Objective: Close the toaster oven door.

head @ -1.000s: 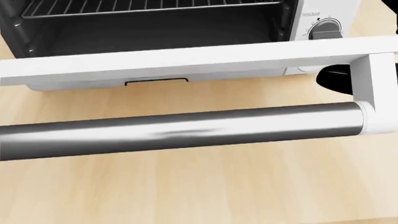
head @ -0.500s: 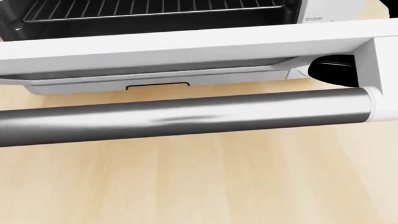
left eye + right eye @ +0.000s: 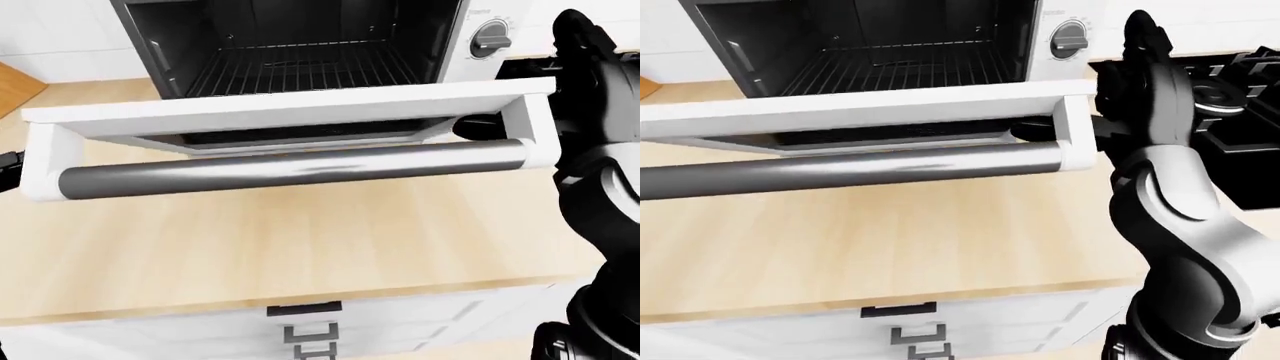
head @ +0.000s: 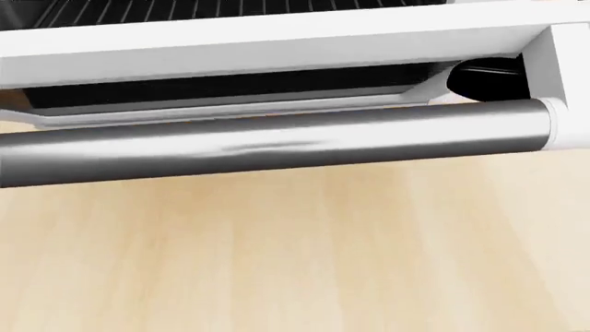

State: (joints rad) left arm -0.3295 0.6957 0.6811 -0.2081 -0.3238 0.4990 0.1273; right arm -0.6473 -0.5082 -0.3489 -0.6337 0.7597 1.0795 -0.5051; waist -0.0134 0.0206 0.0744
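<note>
The white toaster oven (image 3: 300, 45) stands on the wooden counter (image 3: 300, 240) with its wire rack (image 3: 300, 69) showing. Its door (image 3: 290, 109) hangs partly raised, tilted a little above level, with the steel bar handle (image 3: 290, 169) along its near edge. My right hand (image 3: 1040, 129) reaches under the door's right end; black fingers (image 4: 489, 79) show beneath the panel and the thumb (image 3: 1143, 34) sticks up beside the oven, so nothing is clasped. Only a dark sliver of my left hand (image 3: 5, 169) shows at the left edge of the left-eye view.
A control knob (image 3: 490, 39) sits on the oven's right face. A black stove (image 3: 1240, 90) lies to the right of my right arm. White drawers with dark pulls (image 3: 305, 309) run below the counter's near edge.
The door has swung upward: its panel and handle sit higher in the head view and cover more of the oven's mouth. The black fingers under the right end rose with it.
</note>
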